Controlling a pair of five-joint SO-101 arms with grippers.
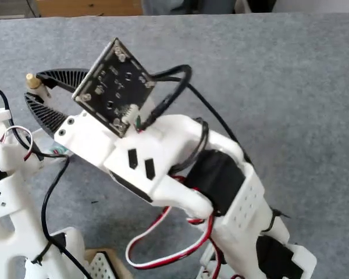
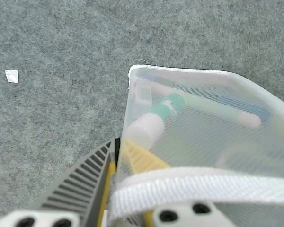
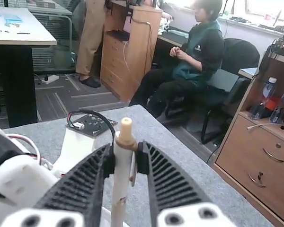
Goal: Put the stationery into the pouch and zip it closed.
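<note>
Two arms are working over the grey table (image 2: 61, 47). The left gripper (image 2: 117, 158) is holding the pouch (image 2: 203, 142) up above the table. Its grey ribbed fingers (image 2: 80, 184) seem to be closing on the pouch's near edge, where a white woven band (image 2: 194, 187) is running across. The pouch is clear mesh and is hanging tilted over the table. Some pieces of stationery are already lying inside it: a stubby white and green stick, and a long pale tube (image 2: 217, 111) stretching away from it. The yellow inner face of one finger is showing through the mesh. Whether the zip along the far edge is drawn shut is unclear. A small white scrap (image 2: 11, 75) is lying on the table.

The right gripper (image 3: 125, 153) is raised above the table with its black ribbed fingers (image 3: 165, 175) clamping a pale stick (image 3: 123, 179) between them. The stick is standing upright, and its tan cap is poking out past the fingertips. A black camera board (image 3: 87, 124) on the other arm is sitting just beyond the stick, also above the table.
</note>
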